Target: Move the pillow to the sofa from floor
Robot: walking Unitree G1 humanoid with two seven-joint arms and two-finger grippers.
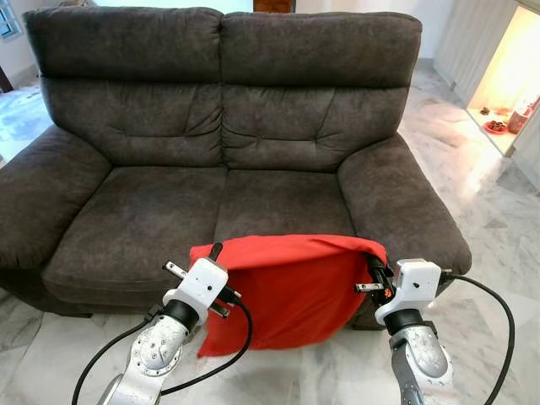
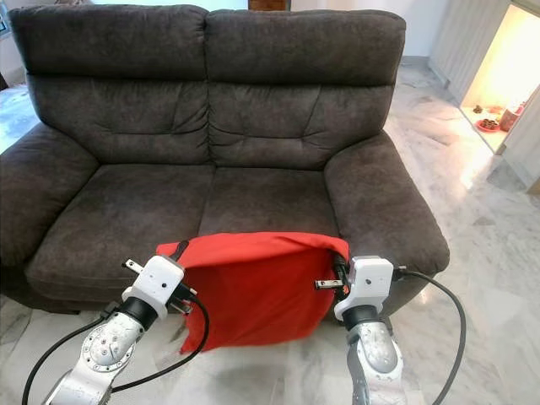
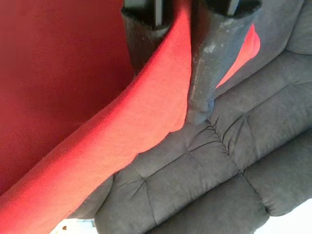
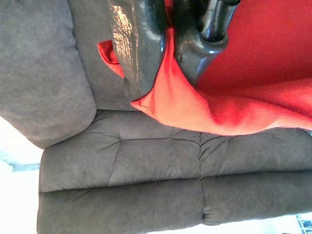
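A dark grey two-seat sofa (image 1: 228,160) stands on a pale marbled tile floor (image 1: 472,186), its two seat cushions bare. At the near edge of the right seat cushion the top edge of a red pillow (image 1: 287,287) is level with the seat front, and its body hangs down before the sofa's front toward the floor. Far right, a lit low shelf (image 1: 498,126) at floor level carries a few small items.
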